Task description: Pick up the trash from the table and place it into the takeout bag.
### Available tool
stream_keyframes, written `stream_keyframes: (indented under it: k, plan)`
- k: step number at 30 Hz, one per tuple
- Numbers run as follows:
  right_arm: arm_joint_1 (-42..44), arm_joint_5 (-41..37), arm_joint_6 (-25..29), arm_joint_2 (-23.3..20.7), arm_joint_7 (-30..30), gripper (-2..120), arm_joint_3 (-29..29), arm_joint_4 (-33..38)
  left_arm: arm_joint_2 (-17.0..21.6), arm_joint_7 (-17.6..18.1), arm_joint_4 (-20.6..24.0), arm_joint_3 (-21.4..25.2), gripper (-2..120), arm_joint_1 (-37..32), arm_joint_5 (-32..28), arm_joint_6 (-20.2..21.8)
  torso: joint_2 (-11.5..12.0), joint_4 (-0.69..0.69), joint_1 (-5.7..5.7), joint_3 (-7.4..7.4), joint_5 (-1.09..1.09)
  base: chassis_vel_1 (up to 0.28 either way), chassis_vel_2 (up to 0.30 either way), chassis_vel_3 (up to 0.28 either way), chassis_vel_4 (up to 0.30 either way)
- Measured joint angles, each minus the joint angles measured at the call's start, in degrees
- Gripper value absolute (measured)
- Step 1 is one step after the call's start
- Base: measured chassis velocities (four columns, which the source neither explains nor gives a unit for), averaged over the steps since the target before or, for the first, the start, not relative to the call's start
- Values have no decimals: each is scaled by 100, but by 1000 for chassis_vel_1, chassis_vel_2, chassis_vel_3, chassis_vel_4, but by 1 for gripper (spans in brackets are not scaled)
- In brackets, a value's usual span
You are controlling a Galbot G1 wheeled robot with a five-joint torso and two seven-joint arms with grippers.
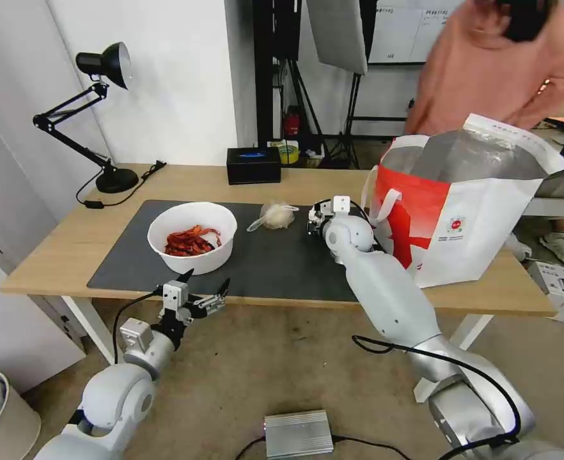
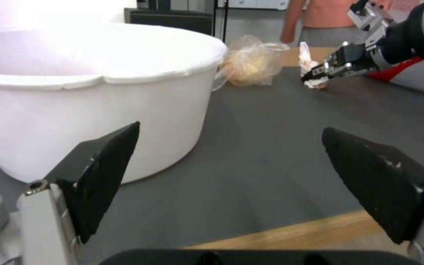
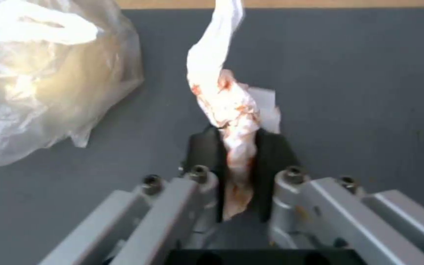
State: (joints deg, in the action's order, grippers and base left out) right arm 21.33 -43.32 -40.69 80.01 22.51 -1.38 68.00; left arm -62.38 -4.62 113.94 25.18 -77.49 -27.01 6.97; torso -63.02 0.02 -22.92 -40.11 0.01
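Observation:
My right gripper (image 3: 236, 138) is shut on a crumpled white tissue (image 3: 232, 103) stained red, low over the dark grey mat (image 1: 282, 262) beside the takeout bag (image 1: 461, 204). From the left wrist, that gripper (image 2: 320, 71) and the tissue (image 2: 309, 66) appear far across the mat. The knotted clear bag (image 1: 275, 216) with a whitish lump lies just left of the right gripper (image 1: 313, 223). A white bowl (image 1: 192, 237) of red scraps sits on the mat's left part. My left gripper (image 1: 204, 289) hangs open at the table's front edge, just before the bowl (image 2: 89, 95).
A black tissue box (image 1: 253, 165) stands at the table's back edge, a black desk lamp (image 1: 96, 108) at the back left. The takeout bag stands open on the table's right end. A metal box (image 1: 298, 433) lies on the floor. A person in an orange top stands behind the bag.

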Motion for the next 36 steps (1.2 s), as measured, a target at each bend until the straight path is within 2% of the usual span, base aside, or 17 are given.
stream_keyframes:
  k: [3,9,15,21,26,36]
  plan:
    - [53,-2,112,-78,2,0,11,202,0,4,0,-13,100,14,-5,0,0,-1,0,0,0,0,0,0,0]
    - [227,-137,131,-283,114,0,29,859,-3,10,21,-15,100,-7,-6,0,0,-1,0,0,0,0,0,0,0]
    - [646,-417,9,-683,249,0,62,2032,16,14,70,100,100,-95,-11,0,0,-1,0,1,0,0,0,0,0]
    - [933,-452,54,-950,268,0,-9,2805,15,16,97,156,100,-134,-12,0,0,-1,1,1,-1,0,0,0,0]
    - [1319,-204,241,-1204,258,0,-340,3677,12,18,121,187,100,-147,-13,0,0,-2,0,1,-1,0,0,0,0]
    - [1927,610,770,-1527,2,0,-838,4445,-22,23,139,187,100,-147,12,4,0,-2,1,1,0,0,0,0,0]
